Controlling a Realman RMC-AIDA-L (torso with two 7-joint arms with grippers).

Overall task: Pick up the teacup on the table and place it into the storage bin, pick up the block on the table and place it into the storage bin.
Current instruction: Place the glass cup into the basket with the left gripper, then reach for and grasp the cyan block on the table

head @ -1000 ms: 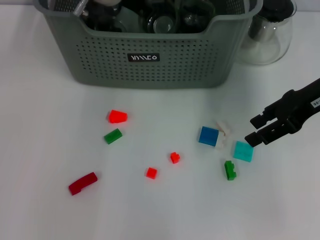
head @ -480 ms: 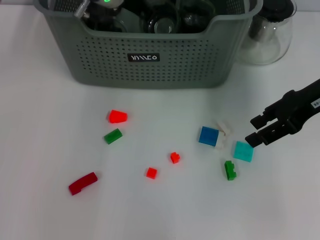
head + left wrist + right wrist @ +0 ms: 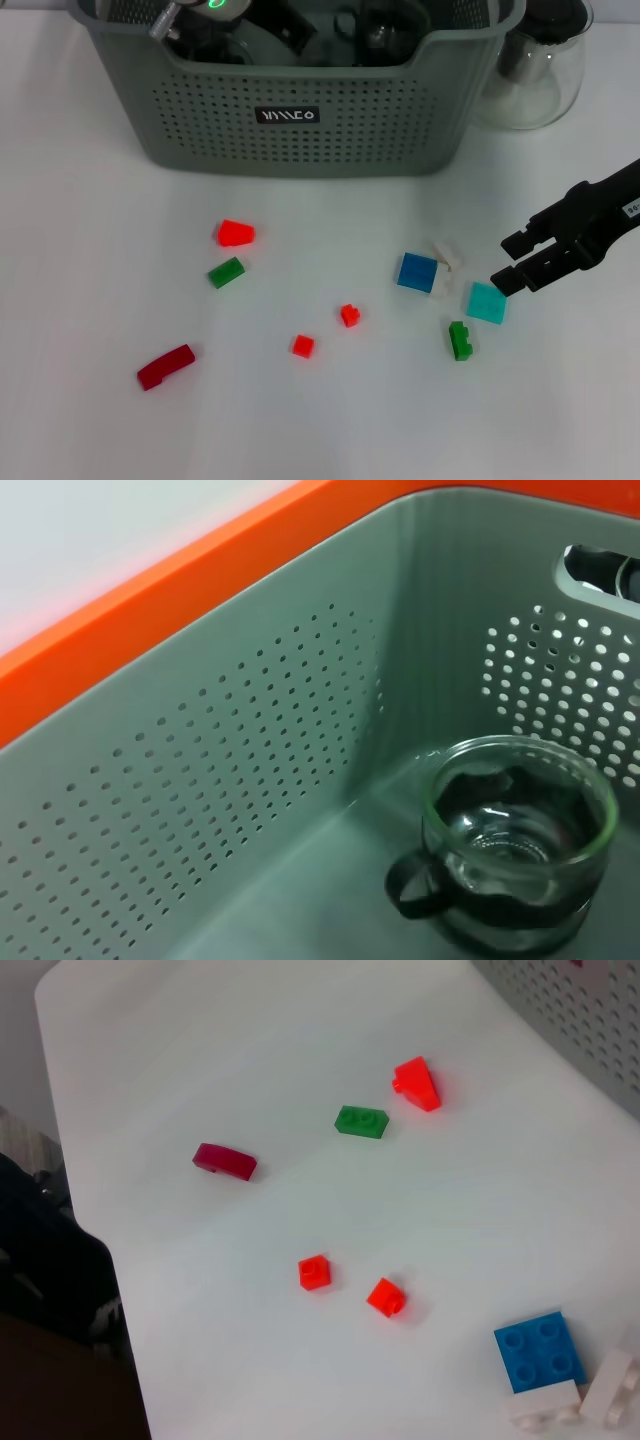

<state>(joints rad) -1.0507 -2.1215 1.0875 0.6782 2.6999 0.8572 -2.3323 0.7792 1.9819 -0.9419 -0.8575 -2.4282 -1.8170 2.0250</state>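
Head view: right tool wide beside teal block; left tool's state unclear, inside storage bin

My left gripper shifted inside the storage bin since a second ago, its green light now showing at the far left rim, dark parts beside it rearranged, right-hand clutter looking different.

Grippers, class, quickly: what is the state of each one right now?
Left gripper: inside the storage bin, above a glass teacup; state cannot be told.
Right gripper: open, empty, beside the teal block.
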